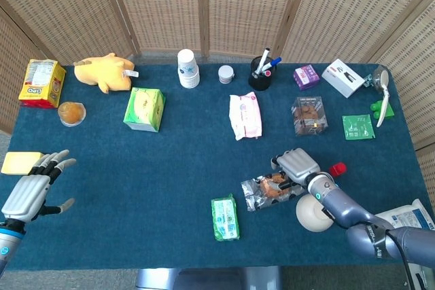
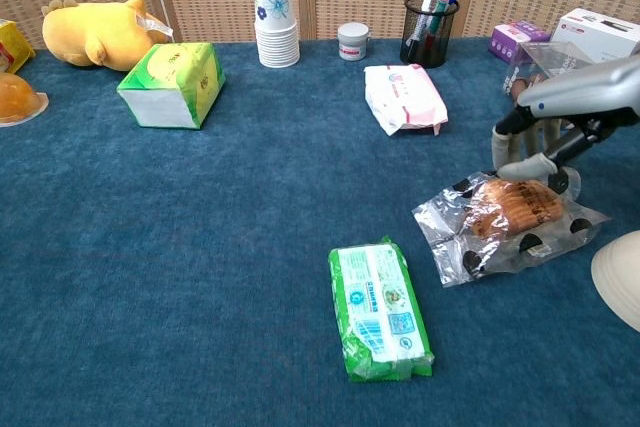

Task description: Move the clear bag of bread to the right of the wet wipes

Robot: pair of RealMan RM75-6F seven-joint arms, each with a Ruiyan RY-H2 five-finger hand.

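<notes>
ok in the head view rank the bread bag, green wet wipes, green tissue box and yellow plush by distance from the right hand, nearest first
From the right hand:
1. bread bag, just beside it, lower left.
2. green wet wipes, further left, near the front edge.
3. green tissue box, far left, toward the back.
4. yellow plush, back left corner.

Right hand [image 2: 535,152] raised above table level, fingers curled downward, holding nothing. Left hand [image 1: 28,191] at table's near-left edge, palm down, fingers spread, empty.
</notes>
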